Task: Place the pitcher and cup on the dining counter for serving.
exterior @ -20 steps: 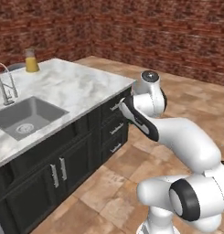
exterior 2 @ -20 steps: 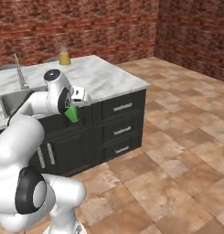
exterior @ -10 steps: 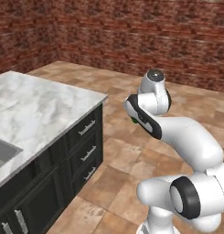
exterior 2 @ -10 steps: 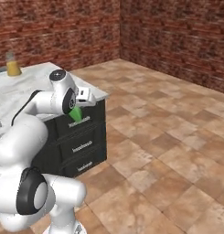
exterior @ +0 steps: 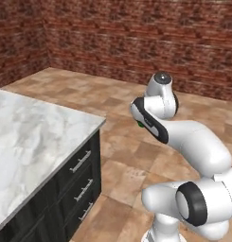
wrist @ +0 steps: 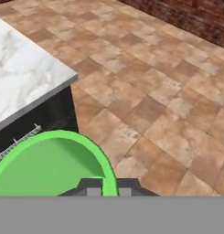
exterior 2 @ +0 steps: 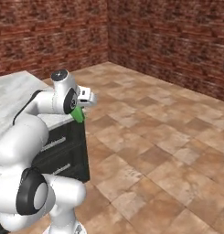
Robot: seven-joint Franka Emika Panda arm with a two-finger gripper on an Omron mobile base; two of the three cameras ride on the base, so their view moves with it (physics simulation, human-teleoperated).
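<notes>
Red-brown brick walls and a tan tiled floor are seen all around. A white-grey veined marble bench on a dark base is seen at the left of the left base view, its corner close to the arm; three dark drawer fronts with steel bar handles are stacked on its end face. In the right base view the same bench is partly hidden behind the white arm, with the drawer face below it. In the hand view the marble corner sits at upper left, with the dark cabinet side beneath it and bare floor tiles to the right. The small bright green tapered cup is held in the claw, which is clenched on the cup's rim at the near edge: one finger tip is seen inside the rim, the other outside it. The cup's open mouth faces the hand camera. In the right base view the cup hangs tilted below the hand, in front of the bench's corner and above the drawer face, not resting on the marble. In the left base view just a sliver of green is seen behind the forearm. The cup is carried in the air beside the bench end, over the floor rather than over the marble top.
</notes>
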